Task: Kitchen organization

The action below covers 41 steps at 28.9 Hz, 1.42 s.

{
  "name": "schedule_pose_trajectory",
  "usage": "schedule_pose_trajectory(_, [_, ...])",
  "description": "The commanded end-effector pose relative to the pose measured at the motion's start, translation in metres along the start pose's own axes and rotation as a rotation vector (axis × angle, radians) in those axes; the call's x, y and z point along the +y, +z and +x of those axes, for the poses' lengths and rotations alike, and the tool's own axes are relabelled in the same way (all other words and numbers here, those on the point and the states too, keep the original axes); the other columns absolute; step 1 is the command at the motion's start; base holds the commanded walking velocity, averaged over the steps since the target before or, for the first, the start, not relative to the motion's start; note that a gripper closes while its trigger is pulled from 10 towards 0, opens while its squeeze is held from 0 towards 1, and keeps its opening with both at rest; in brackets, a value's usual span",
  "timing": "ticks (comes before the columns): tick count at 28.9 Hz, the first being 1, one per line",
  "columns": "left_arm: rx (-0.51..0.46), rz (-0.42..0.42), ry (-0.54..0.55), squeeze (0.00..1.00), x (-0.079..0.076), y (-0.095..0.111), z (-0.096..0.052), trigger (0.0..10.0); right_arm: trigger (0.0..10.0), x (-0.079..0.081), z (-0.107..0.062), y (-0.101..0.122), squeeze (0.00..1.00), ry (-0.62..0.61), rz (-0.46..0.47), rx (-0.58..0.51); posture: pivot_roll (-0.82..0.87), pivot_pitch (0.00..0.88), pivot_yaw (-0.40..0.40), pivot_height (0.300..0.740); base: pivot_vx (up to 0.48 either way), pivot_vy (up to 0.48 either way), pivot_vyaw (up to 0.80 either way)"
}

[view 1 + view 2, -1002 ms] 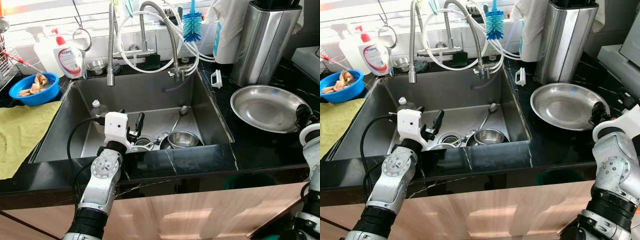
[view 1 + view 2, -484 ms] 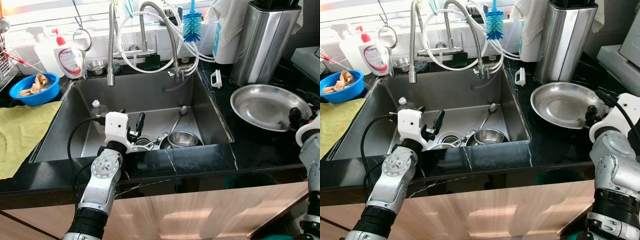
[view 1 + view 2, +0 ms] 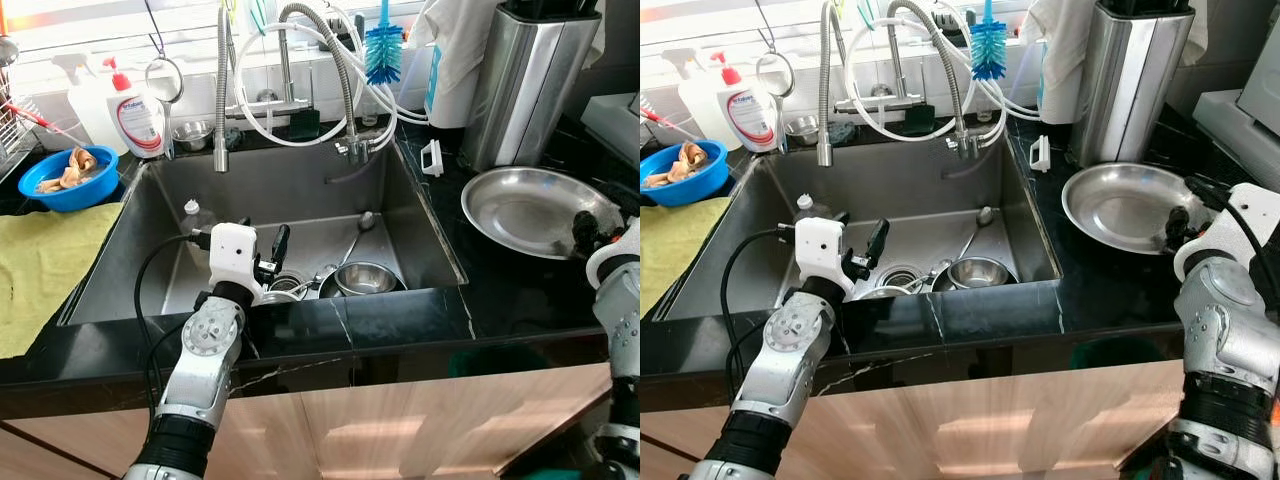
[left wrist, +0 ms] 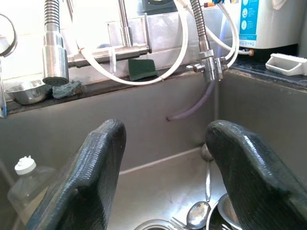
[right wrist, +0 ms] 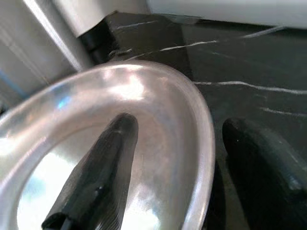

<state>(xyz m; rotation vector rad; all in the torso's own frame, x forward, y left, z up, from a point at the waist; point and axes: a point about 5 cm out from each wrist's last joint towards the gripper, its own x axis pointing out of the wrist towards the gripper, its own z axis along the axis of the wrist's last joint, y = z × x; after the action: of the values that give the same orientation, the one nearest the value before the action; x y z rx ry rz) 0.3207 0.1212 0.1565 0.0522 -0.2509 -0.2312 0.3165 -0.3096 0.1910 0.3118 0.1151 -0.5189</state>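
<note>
Two silver jointed arms are wearing white boxy wrist housings, looping black cables, and the left gripper (image 3: 268,262) and right gripper (image 3: 1177,226) are showing long textured black fingers (image 4: 91,177).

I am seeing a blue bowl (image 3: 68,177) sitting on the black counter (image 3: 520,290) beside a yellow cloth (image 3: 45,265) (scraps inside it), a soap bottle (image 3: 136,115) standing nearby, and a blue brush (image 3: 384,48) hanging above.
</note>
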Motion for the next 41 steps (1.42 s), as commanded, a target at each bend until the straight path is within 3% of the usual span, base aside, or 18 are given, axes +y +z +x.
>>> schedule_pose_trajectory(1, [-0.009,0.022,-0.005,0.00,0.002,0.004,0.002,10.0,10.0,0.002,0.001,0.003,0.00,-0.004,0.046,-0.008,-0.11,0.000,0.079,0.740,0.000,0.000,0.00])
schedule_pose_trajectory(10, [-0.011,0.017,-0.004,0.00,0.001,0.004,0.003,10.0,10.0,0.006,0.004,0.003,0.00,0.020,0.123,0.014,-0.11,0.000,0.077,0.740,0.000,0.000,0.00])
schedule_pose_trajectory(11, [-0.011,0.017,-0.004,0.00,0.001,0.004,0.002,10.0,9.6,0.006,0.004,0.003,0.00,0.021,0.130,0.015,-0.11,0.000,0.077,0.740,0.000,0.000,0.00])
schedule_pose_trajectory(12, [-0.011,0.017,-0.004,0.00,0.001,0.004,0.002,10.0,1.6,0.007,0.004,0.003,0.00,0.024,0.145,0.017,-0.11,0.000,0.076,0.740,0.000,0.000,0.00])
schedule_pose_trajectory(13, [-0.011,0.018,-0.004,0.00,0.001,0.005,0.002,10.0,0.0,0.009,0.005,0.003,0.00,0.033,0.160,0.019,-0.11,0.000,0.076,0.740,0.000,0.000,0.00])
schedule_pose_trajectory(34, [-0.005,0.024,-0.009,0.00,0.001,0.004,0.003,10.0,0.0,0.016,0.004,0.005,0.00,0.061,0.194,0.021,-0.11,0.000,0.074,0.740,0.000,0.000,0.00])
schedule_pose_trajectory(41, [-0.006,0.024,-0.006,0.00,0.001,0.004,0.003,10.0,0.0,0.029,-0.001,-0.001,0.00,0.101,0.198,0.036,-0.11,0.000,0.074,0.740,0.000,0.000,0.00])
